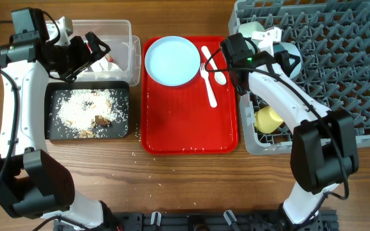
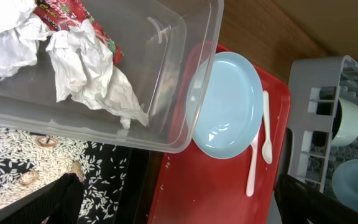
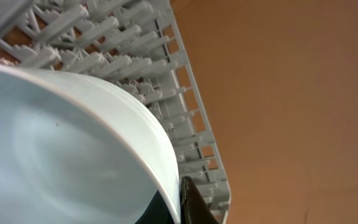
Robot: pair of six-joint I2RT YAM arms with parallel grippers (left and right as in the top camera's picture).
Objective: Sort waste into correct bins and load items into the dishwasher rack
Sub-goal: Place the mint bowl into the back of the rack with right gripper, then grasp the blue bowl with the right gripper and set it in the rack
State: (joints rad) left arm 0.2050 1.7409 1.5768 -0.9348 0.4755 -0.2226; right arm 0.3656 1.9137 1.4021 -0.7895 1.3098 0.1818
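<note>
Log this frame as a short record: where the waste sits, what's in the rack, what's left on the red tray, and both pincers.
tub: napkin and wrapper inside
black tray: rice scraps
red tray: plate, fork, spoon, not yet loaded
rack: cup, far bowl
left pincer: open, above the tub
right pincer: over the rack, seemingly shut on the rim of a bowl

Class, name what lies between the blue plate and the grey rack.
The white fork and spoon, side by side on the red tray; the overhead view shows it.
</note>
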